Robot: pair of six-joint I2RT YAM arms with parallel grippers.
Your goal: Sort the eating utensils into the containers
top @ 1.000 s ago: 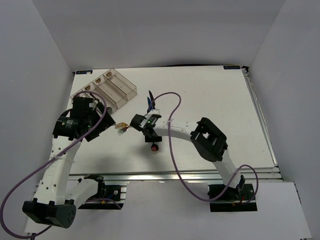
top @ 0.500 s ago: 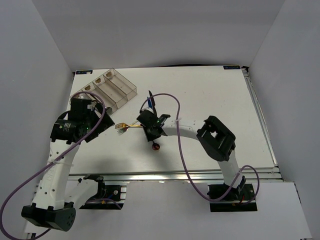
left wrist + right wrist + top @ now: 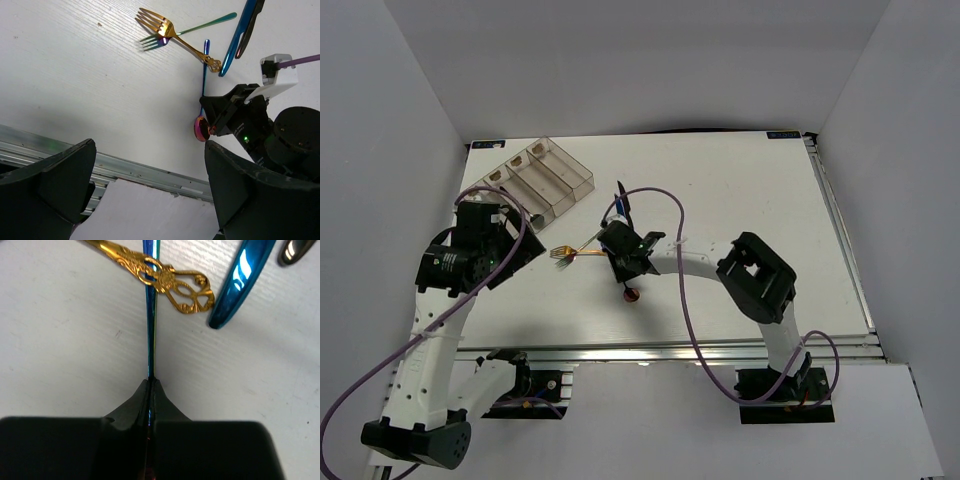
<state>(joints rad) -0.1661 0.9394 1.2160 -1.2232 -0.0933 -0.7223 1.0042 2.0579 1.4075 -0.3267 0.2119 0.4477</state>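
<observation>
My right gripper (image 3: 151,384) is shut on the thin blue handle of the iridescent spoon (image 3: 150,335). Its reddish bowl (image 3: 632,293) pokes out on the near side of the fingers in the top view. The spoon's handle crosses the ornate end of the gold fork (image 3: 172,282). Beside them lie a blue knife (image 3: 245,275) and a dark knife (image 3: 250,22). An iridescent fork (image 3: 200,26) lies under the gold fork's tines (image 3: 152,21). My left gripper (image 3: 150,200) hangs open above the table, left of the cutlery, with nothing between its fingers. The clear containers (image 3: 532,172) stand at the back left.
The metal rail of the table's near edge (image 3: 130,167) runs under my left arm. A purple cable (image 3: 665,200) loops over the right arm. White walls close in the table on three sides.
My right gripper has closed on the spoon's handle. The left arm has barely moved.
</observation>
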